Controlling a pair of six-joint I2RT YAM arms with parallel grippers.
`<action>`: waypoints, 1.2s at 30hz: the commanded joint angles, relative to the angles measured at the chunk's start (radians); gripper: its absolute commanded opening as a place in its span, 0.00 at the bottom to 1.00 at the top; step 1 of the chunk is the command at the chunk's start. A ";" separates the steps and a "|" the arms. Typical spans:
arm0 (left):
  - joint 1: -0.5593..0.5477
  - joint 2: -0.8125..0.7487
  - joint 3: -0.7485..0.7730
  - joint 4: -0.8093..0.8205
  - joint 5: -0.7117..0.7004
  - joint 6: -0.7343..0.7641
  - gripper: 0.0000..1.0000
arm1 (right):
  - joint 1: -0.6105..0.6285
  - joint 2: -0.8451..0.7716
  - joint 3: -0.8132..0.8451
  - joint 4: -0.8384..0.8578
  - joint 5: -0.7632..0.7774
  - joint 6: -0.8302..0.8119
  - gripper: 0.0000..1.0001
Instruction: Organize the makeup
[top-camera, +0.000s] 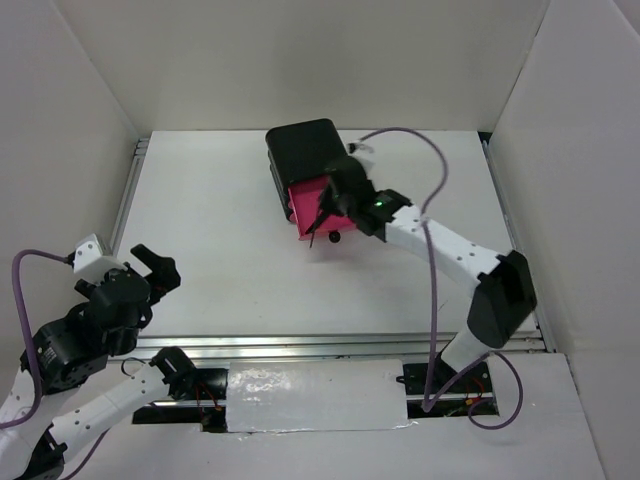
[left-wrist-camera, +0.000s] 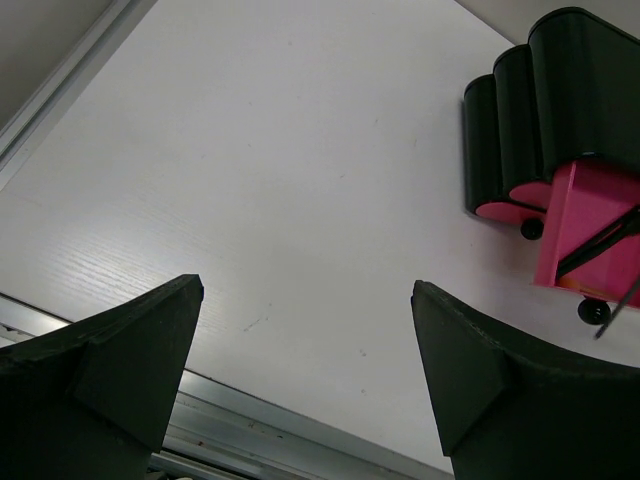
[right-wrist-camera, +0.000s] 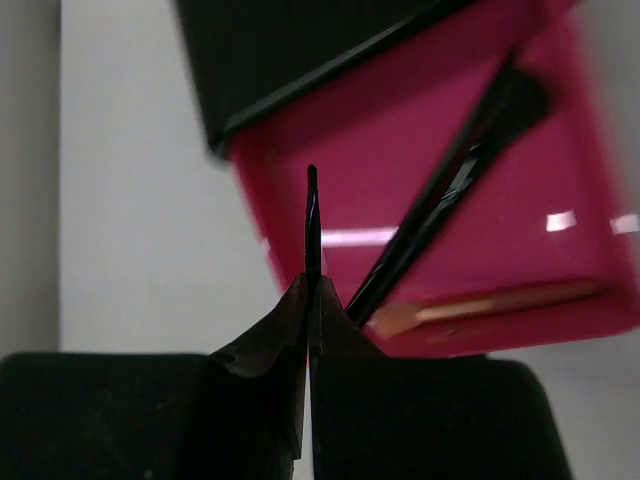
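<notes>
My right gripper (top-camera: 337, 207) (right-wrist-camera: 310, 285) is shut on a thin black brush (right-wrist-camera: 312, 215), whose tip sticks out from the pinched fingertips over the open pink drawer (right-wrist-camera: 390, 130) of the black chest (top-camera: 303, 148). Inside the drawer another thin black brush (right-wrist-camera: 455, 175) lies slanted, and an orange-pink stick (right-wrist-camera: 490, 305) lies along the front wall. My left gripper (top-camera: 160, 270) (left-wrist-camera: 308, 288) is open and empty, high over the table's near left part. The chest (left-wrist-camera: 560, 90) and drawer (left-wrist-camera: 585, 215) show far right in the left wrist view. The other makeup is out of view.
An aluminium rail (top-camera: 300, 346) runs along the table's near edge and another (top-camera: 130, 190) along the left side. White walls enclose the table on three sides. Black drawer knobs (left-wrist-camera: 594, 311) stick out from the chest's front.
</notes>
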 joint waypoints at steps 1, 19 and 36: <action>0.003 -0.010 -0.007 0.033 -0.001 0.024 0.99 | -0.101 -0.121 -0.085 0.172 0.183 0.296 0.00; 0.003 0.010 -0.010 0.049 0.009 0.042 0.99 | -0.195 0.020 -0.030 0.076 0.177 0.459 0.01; 0.003 -0.025 -0.019 0.076 0.031 0.070 0.99 | -0.155 -0.161 -0.175 0.121 0.183 0.398 0.73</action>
